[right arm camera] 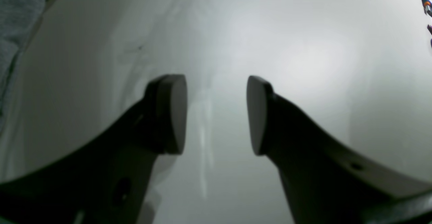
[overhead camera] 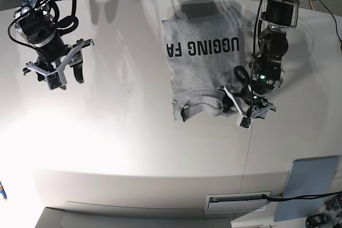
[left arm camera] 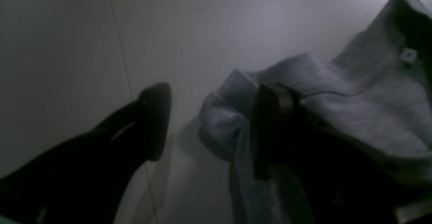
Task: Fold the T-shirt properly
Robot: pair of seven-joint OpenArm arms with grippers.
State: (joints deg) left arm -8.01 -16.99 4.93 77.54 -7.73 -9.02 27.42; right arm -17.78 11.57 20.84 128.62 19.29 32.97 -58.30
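T-shirt (overhead camera: 206,70) lies partly folded toward table's far edge, lettering up. Left gripper (overhead camera: 241,101) at its near-right corner, fingers wide, one possibly snagged in cloth; lifting may drag fold undone. Right gripper (right arm camera: 216,114) wide, empty, near left edge

Wrist views dim, blurry; table (overhead camera: 133,148) glare, perhaps overhead.

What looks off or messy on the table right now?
The T-shirt is uneven: its near edge by the left gripper is bunched and rumpled instead of lying flat, with one of the fingers over the cloth. The right gripper hangs open, well away from it.
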